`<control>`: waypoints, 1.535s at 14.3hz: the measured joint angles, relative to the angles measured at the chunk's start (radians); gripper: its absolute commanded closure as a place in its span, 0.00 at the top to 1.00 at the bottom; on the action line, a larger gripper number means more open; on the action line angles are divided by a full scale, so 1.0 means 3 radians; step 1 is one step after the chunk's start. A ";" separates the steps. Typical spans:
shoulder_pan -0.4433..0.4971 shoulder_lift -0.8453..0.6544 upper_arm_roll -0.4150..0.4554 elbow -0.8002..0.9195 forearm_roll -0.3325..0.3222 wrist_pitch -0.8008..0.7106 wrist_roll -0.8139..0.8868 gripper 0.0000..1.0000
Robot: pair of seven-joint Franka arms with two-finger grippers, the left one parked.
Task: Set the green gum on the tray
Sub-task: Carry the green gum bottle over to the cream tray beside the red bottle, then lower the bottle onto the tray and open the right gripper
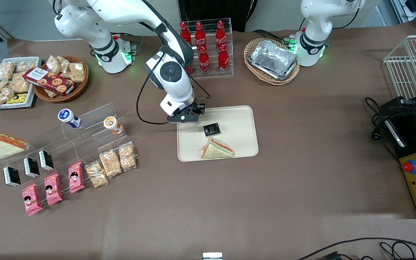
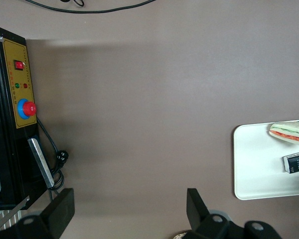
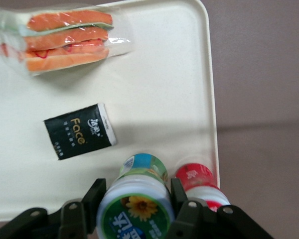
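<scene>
The small round green gum bottle (image 3: pixel 135 204), with its green-rimmed white lid bearing a yellow flower mark, sits clamped between the fingers of the right arm's gripper (image 3: pixel 135 209), just above a corner of the large flat beige plastic tray (image 3: pixel 159 89). Beside it stands what seems to be a red-topped bottle (image 3: pixel 197 180), close to the tray's rim; its exact footing is hard to judge. In the front view the gripper (image 1: pixel 187 116) hangs over the tray corner (image 1: pixel 242 112) nearest the working arm's base.

To finish well, the gum should probably be lowered straight down onto bare tray surface, set upright, and let go only once its base rests flat, clear of the red-topped neighbour and the rim.

Nearer the front camera on the tray lie a small black packet (image 3: pixel 79 131) printed "Face" in gold and a wrapped triangular sandwich (image 3: pixel 65 37). Red Coca-Cola bottles (image 1: pixel 203 43) stand in a clear rack on the tabletop (image 1: pixel 302 180).
</scene>
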 measured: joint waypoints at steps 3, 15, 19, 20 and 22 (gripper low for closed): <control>0.0009 0.0112 -0.0011 -0.0013 -0.0089 0.0135 0.0009 0.00; 0.0026 0.0265 -0.0017 -0.0014 -0.0380 0.0323 0.0027 0.93; 0.0026 0.0266 -0.0019 -0.0014 -0.0389 0.0324 0.0029 1.00; 0.0026 0.0266 -0.0021 -0.0014 -0.0389 0.0324 0.0030 1.00; 0.0026 0.0266 -0.0032 -0.0013 -0.0390 0.0325 0.0031 1.00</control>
